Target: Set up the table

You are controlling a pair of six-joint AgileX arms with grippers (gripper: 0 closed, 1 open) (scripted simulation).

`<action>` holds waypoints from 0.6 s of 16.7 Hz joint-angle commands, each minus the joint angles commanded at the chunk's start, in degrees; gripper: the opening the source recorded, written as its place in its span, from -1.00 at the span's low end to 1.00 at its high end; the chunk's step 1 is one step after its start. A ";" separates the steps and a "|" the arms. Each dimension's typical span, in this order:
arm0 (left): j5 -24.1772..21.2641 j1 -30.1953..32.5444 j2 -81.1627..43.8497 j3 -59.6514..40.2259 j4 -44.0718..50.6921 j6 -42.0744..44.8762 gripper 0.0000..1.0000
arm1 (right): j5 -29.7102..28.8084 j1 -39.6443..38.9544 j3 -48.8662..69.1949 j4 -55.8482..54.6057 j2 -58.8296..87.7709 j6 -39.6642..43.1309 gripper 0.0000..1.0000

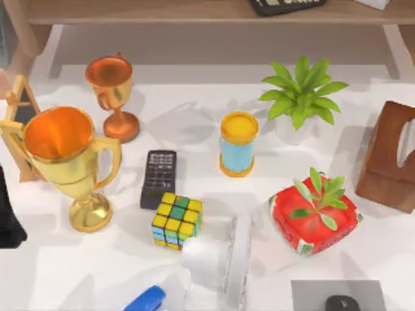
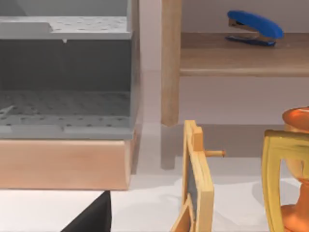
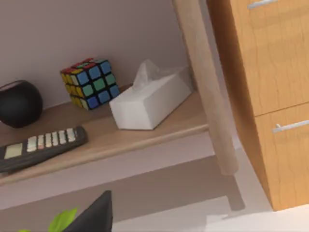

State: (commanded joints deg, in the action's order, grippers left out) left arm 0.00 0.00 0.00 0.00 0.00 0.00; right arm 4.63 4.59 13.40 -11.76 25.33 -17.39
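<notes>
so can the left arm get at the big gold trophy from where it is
Probably yes: the big gold trophy stands at the table's left edge, right beside the left arm, with nothing between them.

A large gold trophy [image 1: 68, 165] is standing at the left, a smaller copper trophy [image 1: 113, 94] behind it. A black calculator [image 1: 159, 178] is lying just beside a colour cube [image 1: 177, 221] — a yellow-lidded blue cup [image 1: 238, 144] standing near. A potted plant [image 1: 301, 97] is sitting behind a red planter [image 1: 314, 214] — a brown tissue box [image 1: 392, 155] is resting at the right.
</notes>
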 joint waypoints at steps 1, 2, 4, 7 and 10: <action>0.00 0.00 0.00 0.00 0.00 0.00 1.00 | -0.77 -0.88 -2.42 2.13 -5.00 3.02 1.00; 0.00 0.00 0.00 0.00 0.00 0.00 1.00 | -1.48 -1.70 -4.66 4.10 -9.51 5.92 1.00; 0.00 0.00 0.00 0.00 0.00 0.00 1.00 | -2.72 -3.15 -8.52 7.48 -16.95 11.12 1.00; 0.00 0.00 0.00 0.00 0.00 0.00 1.00 | -4.13 -4.40 -12.34 10.83 -23.66 16.14 1.00; 0.00 0.00 0.00 0.00 0.00 0.00 1.00 | -4.63 -4.59 -13.40 11.76 -25.33 17.39 1.00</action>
State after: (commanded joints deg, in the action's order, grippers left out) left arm 0.00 0.00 0.00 0.00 0.00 0.00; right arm 0.00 0.00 0.00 0.00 0.00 0.00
